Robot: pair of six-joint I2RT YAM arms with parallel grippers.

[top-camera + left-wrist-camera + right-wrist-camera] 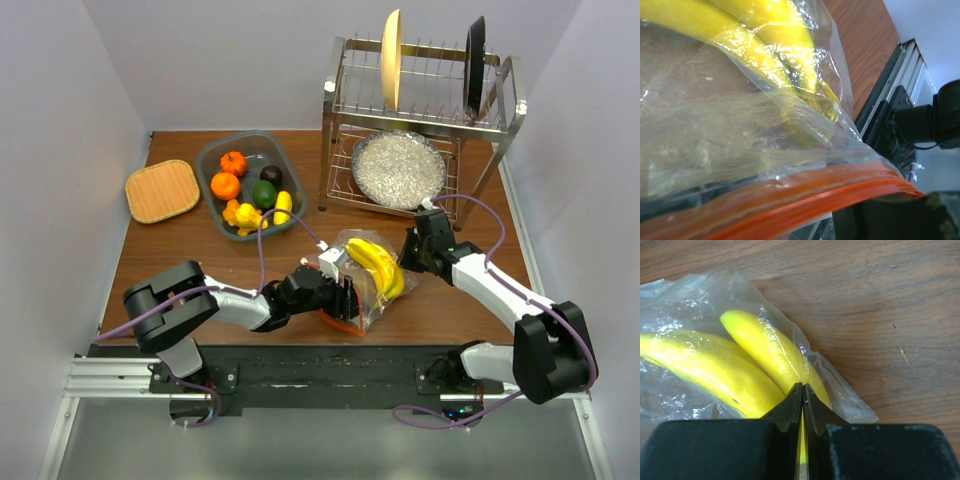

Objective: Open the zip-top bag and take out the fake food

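The zip-top bag (372, 285) lies on the wooden table between both arms, and its orange-red zip strip (790, 200) faces the left arm. A yellow banana bunch (378, 265) is inside it, seen through the film (715, 370). My left gripper (343, 298) is at the bag's mouth. Its dark fingers (927, 215) stand apart with the strip running between them, gripping nothing. At the bag's far right end my right gripper (802, 388) is shut, its tips just above the banana, holding nothing. More fake food, orange (225, 185), green (264, 194), dark (270, 174) and lemon (283, 205), sits apart from the bag.
The loose pieces lie in a grey tub (250, 142) at the back left. A woven yellow mat (162, 190) is left of it. A metal dish rack (420, 110) at the back right holds a glittery silver plate (398, 168), a cream plate and a black one.
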